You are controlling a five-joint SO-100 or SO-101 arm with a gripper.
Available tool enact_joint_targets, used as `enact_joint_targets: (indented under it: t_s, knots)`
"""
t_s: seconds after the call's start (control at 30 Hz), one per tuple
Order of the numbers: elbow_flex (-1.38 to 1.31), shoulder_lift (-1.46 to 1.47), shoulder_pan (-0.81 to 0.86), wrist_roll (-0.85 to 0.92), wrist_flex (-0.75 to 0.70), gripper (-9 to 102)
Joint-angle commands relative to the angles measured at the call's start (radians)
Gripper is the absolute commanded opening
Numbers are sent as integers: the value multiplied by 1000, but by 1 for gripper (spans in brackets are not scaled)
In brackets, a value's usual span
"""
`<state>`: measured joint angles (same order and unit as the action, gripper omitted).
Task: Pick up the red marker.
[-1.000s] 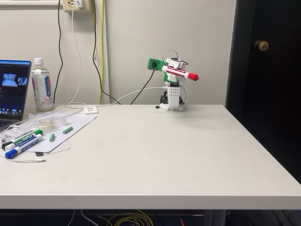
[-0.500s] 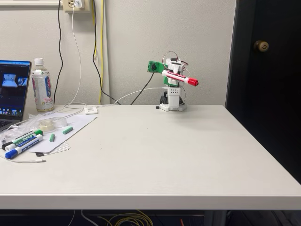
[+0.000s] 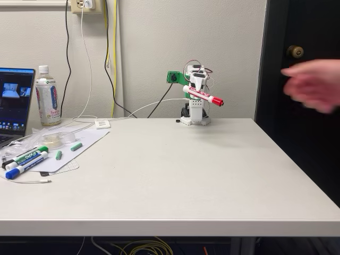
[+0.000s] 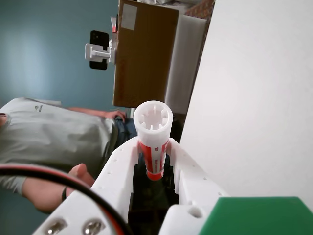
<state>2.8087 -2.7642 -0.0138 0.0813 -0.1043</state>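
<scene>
Pincer (image 3: 197,91) closed tight on red marker (image 3: 204,96), high above table (image 3: 175,170). Marker sticks out sideways, red cap tipped down. Blurry hand (image 3: 313,85) off to right.

Red marker (image 3: 203,95): smooth plastic, glossy red cap, white barrel with a printed red label; hollow white moulded end in wrist view (image 4: 153,117). Gripper (image 4: 152,159): matt white plastic, looks 3D-printed (slightly grainy faces). Green plate (image 3: 173,76) beside it: matt plastic too. Table (image 3: 175,175): smooth matt off-white top, laminate-like. Bottle (image 3: 47,97): clear glossy plastic, white cap, shiny label. Green-capped marker (image 3: 30,155) and blue-capped marker (image 3: 24,166): same glossy plastic. Door knob (image 3: 295,51): dull brass-coloured metal. Cardboard box (image 4: 144,54): plain brown, matt. Person's shirt (image 4: 58,134): grey soft cloth.
</scene>
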Motion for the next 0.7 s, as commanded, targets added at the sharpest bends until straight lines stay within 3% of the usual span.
enact_joint_targets:
  t_s: [0.0,0.67]
  knots:
    - [-69,-14,-2,0,-6,0]
    - [-69,8,3,-2,-12,0]
